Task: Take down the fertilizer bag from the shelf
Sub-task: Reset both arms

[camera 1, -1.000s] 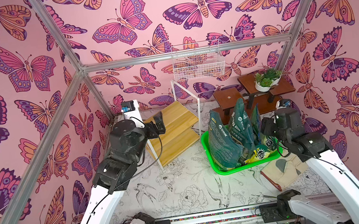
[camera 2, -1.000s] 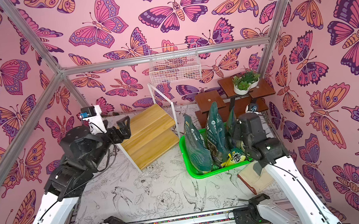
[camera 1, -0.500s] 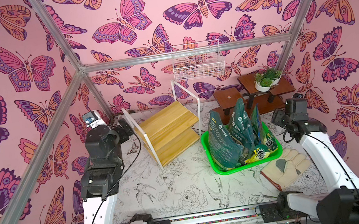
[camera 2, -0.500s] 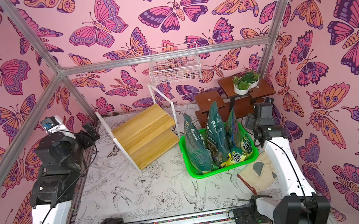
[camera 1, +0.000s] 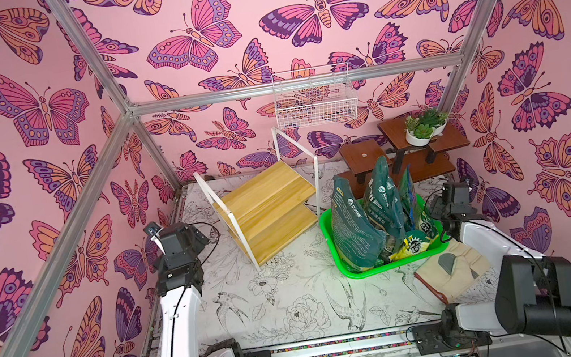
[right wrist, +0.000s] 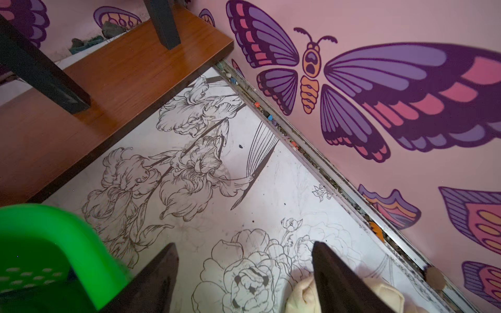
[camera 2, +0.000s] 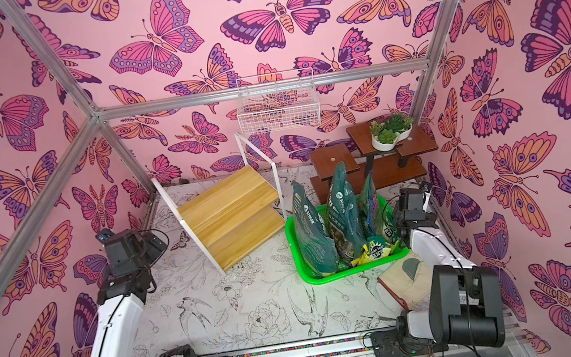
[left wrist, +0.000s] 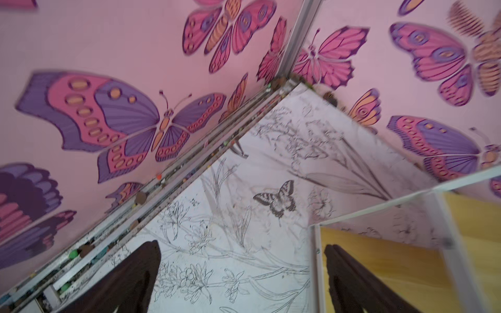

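**A:** What is changing nearest the front?

**B:** Both arms are drawing back. A second ago the left arm was reaching across to the shelf's frame. Now it is folding in at the left edge of the bench. The left pincer is hanging over the floral print there with its jaws apart, gripping nothing.

**A:** And the other side?

**B:** The right arm was leaning in against the bags and is now pulling away to the bench's right edge. The right pincer is sitting just beside the green basket, jaws apart and empty. One finger is passing over the edge of the beige work glove lying on the bench. They are not touching.

**A:** Where are the bags sitting?

**B:** The dark green fertilizer bags are standing upright in the green basket, just right of the shelf. They are staying where they were a second ago.

**A:** Is the shelf moving?

**B:** No, it is standing skewed at mid-bench as before. Its left frame is now showing clear of the arm.

**A:** And farther back?

**B:** The brown plant stand is carrying a white pot of succulents. The white wire basket is hanging high at the back.
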